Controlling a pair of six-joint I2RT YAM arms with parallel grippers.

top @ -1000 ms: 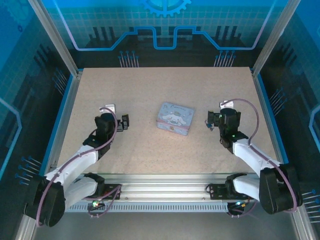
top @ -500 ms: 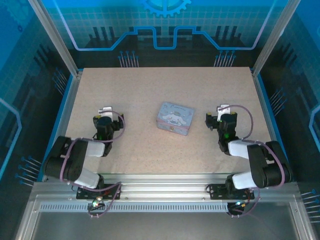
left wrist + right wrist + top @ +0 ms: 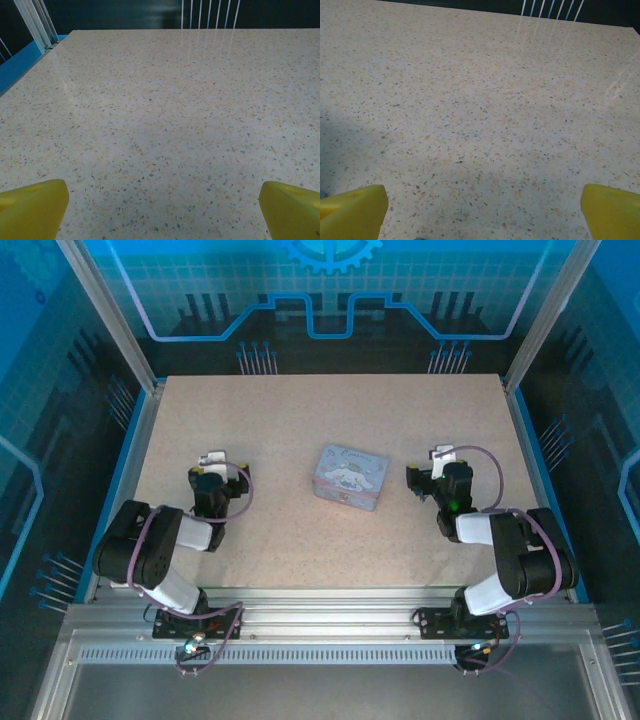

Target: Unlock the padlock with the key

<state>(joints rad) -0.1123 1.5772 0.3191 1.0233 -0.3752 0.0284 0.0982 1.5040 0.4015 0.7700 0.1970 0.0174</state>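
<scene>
A pale blue cartoon tin (image 3: 350, 476) lies mid-table between the two arms. Small blue objects show partly beside my right gripper. My left gripper (image 3: 212, 462) hovers low over the table to the tin's left, pointing at the far edge. In the left wrist view the left gripper (image 3: 165, 202) is open, its yellow fingertips (image 3: 35, 205) wide apart over bare speckled tabletop. To the right of the tin, my right gripper (image 3: 440, 460) also points away. In its wrist view the right gripper (image 3: 485, 207) is open, with nothing between the yellow fingertips (image 3: 607, 210).
The speckled table (image 3: 320, 410) is bounded by blue edging (image 3: 118, 480) and aluminium posts (image 3: 105, 310) at the sides. A metal rail (image 3: 320, 600) runs along the near edge under both folded arms. White bars (image 3: 207, 12) stand beyond the far edge.
Both arms have folded back over their bases and both grippers have turned toward the far edge. The left gripper has drawn away from the tin. Both stay open.
</scene>
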